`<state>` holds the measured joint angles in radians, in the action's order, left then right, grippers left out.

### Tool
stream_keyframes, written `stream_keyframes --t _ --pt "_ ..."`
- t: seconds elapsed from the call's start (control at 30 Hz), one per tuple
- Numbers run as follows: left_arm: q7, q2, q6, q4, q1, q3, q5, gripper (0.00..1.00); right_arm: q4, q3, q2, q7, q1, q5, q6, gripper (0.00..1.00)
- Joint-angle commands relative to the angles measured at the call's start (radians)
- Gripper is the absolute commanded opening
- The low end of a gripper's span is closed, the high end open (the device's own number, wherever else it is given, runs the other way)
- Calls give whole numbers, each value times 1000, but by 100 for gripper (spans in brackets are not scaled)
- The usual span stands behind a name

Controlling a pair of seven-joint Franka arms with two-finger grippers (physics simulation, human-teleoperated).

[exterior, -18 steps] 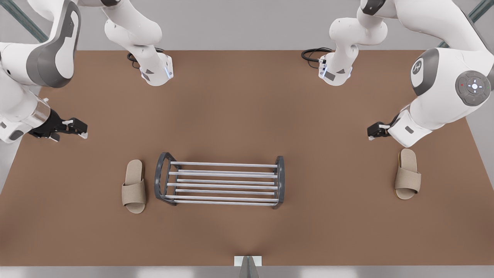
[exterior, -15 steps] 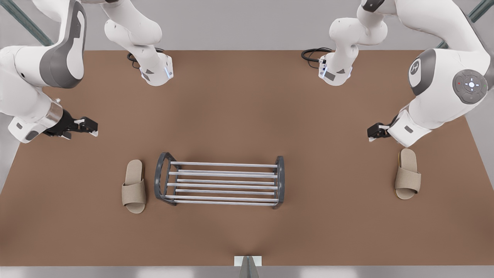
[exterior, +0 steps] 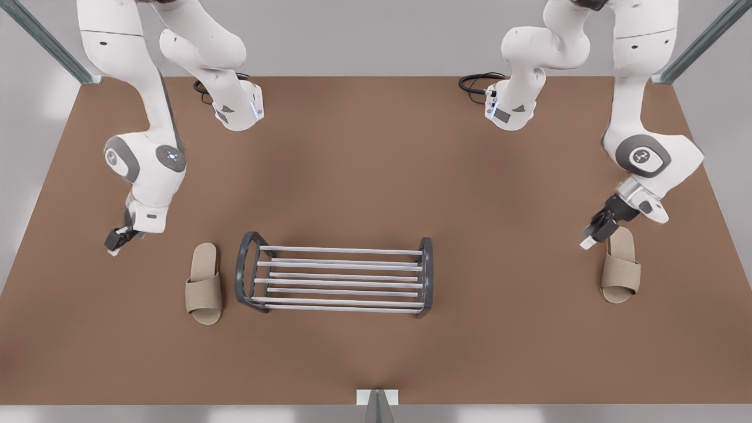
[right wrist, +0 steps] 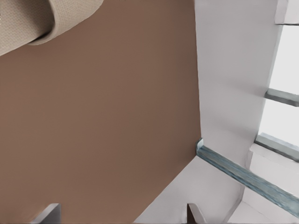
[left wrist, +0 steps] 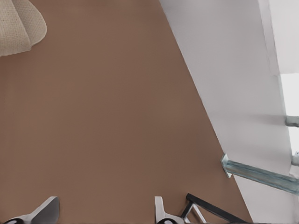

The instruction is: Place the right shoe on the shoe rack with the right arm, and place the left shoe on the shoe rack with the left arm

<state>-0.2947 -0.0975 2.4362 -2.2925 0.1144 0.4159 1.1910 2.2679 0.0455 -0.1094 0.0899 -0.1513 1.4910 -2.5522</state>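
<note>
At front view's left, above bare desk (exterior: 364, 164): left pincer (exterior: 116, 241), fingers spread, empty, near left slipper (exterior: 204, 284) but apart from it. Slipper flat on desk, just beside shoe rack (exterior: 341, 251) end frame. At front view's right: right pincer (exterior: 591, 237), spread, empty, just beside right slipper (exterior: 620, 265); contact unclear. That slipper well apart from rack. Rack mid-desk.

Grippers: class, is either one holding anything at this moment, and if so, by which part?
Nothing is held. The left gripper hangs open away from one slipper, and the right gripper is open near the other slipper.
</note>
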Motion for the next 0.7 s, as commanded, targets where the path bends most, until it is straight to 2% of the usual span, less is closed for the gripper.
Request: stream_keyframes --t 0.0,0.07,0.13,0.2,0.27,0.33,0.43,0.67 --pt "-1239 -31 78 -10 -102 23 208 100 7 1 -61 -835 50 529 -214 100" --pt "-1434 -79 34 -8 -177 37 211 100 25 -1 -102 -1084 73 860 -197 100" --pt "-1601 -120 21 -5 -211 52 246 100 19 -1 -170 -1202 95 954 -174 100" --pt "-1712 -163 -6 8 -246 57 297 100 22 -1 -197 -1360 93 1163 -97 100" --pt "-1795 -249 -88 56 -303 58 346 100 27 -3 -210 -1432 95 1226 -36 100" --pt "-1802 -255 -106 62 -314 57 369 100 32 -6 -240 -1622 108 1401 59 100" --pt "-1802 -278 -137 61 -318 57 458 100 24 -7 -277 -1736 110 1404 53 100" --pt "-1798 -358 -183 93 -325 27 608 100 -50 -7 -320 -1731 119 1394 49 100"
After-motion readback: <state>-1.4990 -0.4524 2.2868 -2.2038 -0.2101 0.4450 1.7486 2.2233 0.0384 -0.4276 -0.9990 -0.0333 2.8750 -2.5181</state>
